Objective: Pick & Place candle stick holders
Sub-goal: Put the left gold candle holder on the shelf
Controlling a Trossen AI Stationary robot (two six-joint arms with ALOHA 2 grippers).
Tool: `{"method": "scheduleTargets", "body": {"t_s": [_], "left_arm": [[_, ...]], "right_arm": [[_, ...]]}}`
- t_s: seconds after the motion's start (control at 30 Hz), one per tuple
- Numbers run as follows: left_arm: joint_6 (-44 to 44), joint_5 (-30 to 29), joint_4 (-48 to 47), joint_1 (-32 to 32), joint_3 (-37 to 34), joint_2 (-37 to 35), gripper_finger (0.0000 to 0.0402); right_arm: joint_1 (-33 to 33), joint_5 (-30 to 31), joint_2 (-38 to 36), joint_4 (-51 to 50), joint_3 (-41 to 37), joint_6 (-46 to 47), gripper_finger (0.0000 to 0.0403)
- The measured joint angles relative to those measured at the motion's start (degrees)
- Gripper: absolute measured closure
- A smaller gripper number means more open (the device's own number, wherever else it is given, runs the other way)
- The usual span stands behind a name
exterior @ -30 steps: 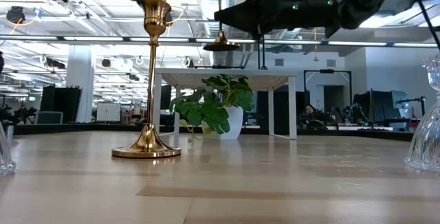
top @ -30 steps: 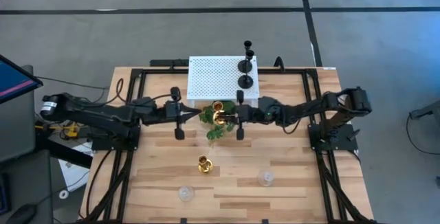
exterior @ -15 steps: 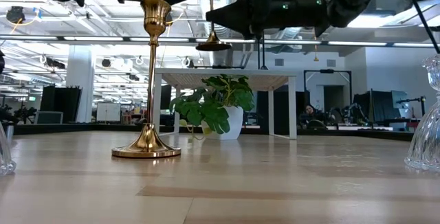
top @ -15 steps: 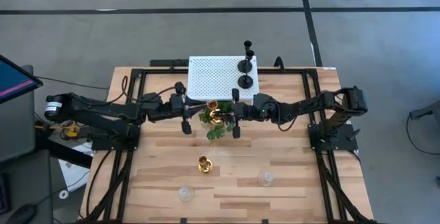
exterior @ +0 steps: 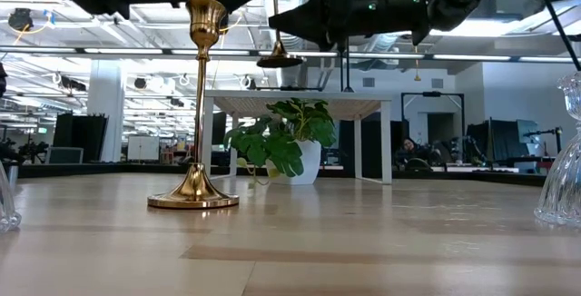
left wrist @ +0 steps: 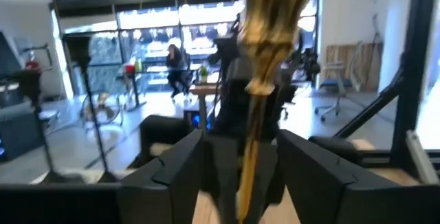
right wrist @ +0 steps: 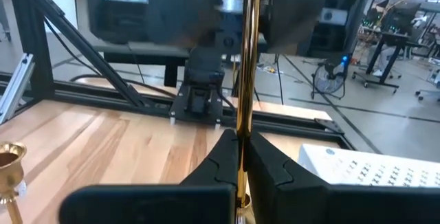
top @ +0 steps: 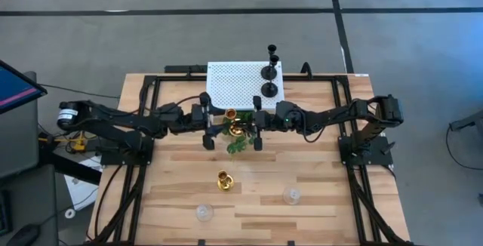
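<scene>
A tall gold candle stick holder (top: 235, 122) hangs in the air over the table's middle, above the green plant (top: 238, 143); its round base (exterior: 280, 59) shows high in the low view. My right gripper (top: 246, 124) is shut on its stem. My left gripper (top: 220, 123) is open, with its fingers (left wrist: 180, 170) on either side of the same stem (left wrist: 253, 124) without touching it. A second gold holder (top: 223, 179) stands on its base on the table. Two black holders (top: 269, 80) stand on the white perforated stand (top: 241, 86). Two clear glass holders (top: 204, 213) (top: 291, 195) stand near the front. My right gripper pinches the gold holder's thin stem (right wrist: 243, 136) between its two fingers. The fingers come level from the table's right side and lie across the stem. The holder stands upright in the hold, lifted clear, with its base (exterior: 280, 59) well above the table.
The plant in its white pot (exterior: 289, 146) stands under the held holder, just in front of the white stand. The black frame rails (top: 143, 95) run along the table's sides. Bare wood lies between the plant and the front holders.
My left gripper has gone toward the table's right, up to the held gold holder, so that its open fingers now stand around the stem. My right gripper has gone a little toward the table's left with the holder, which stays upright and clear of the table.
</scene>
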Motion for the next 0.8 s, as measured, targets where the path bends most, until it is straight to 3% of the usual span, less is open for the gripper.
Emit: {"method": "scheduleTargets", "body": {"t_s": [0.47,0.8], "left_arm": [[-2.54,2.55,2.3,0.0,0.0,0.73,0.0243],[-2.45,2.49,5.45,0.02,3.52,7.64,0.0262]], "right_arm": [[-0.43,0.08,0.0,-0.81,0.04,0.0,0.0403],[-0.42,0.14,0.0,-1.03,0.04,0.22,0.0403]]}}
